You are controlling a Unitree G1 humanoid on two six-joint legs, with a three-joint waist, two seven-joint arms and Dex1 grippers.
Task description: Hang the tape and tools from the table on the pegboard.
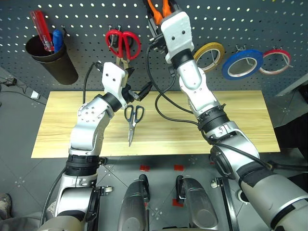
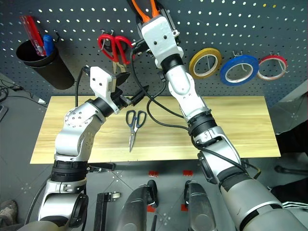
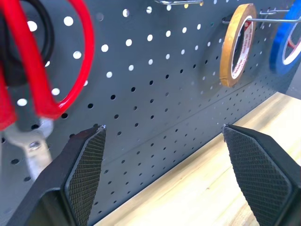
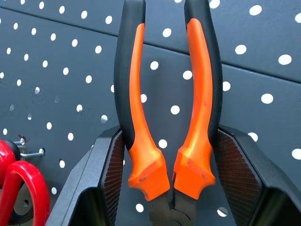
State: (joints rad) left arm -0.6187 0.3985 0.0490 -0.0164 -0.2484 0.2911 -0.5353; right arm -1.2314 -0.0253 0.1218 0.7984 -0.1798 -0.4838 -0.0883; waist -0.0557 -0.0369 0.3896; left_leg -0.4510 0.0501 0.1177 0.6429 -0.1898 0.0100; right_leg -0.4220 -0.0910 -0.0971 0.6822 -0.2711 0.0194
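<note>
My right gripper (image 4: 169,132) is shut on the small pliers (image 4: 141,94), whose orange-black handles stick up between its fingers. It is raised high, close to the top of the dark pegboard (image 1: 216,19). The steel scissors with black loops (image 1: 132,120) lie on the pale wood table (image 1: 231,120), points toward me. Just above them my left gripper (image 3: 162,128) stands open and empty, facing the pegboard below the red scissors. The blue tape (image 1: 226,70) hangs on a hook at the right of the pegboard.
Red-looped scissors (image 1: 123,44) hang on the pegboard left of my right arm. A black cup (image 1: 53,60) with a red-handled screwdriver (image 1: 39,23) hangs at far left. A yellow tape ring (image 3: 229,52) and a red-and-white one (image 1: 279,51) flank the blue tape.
</note>
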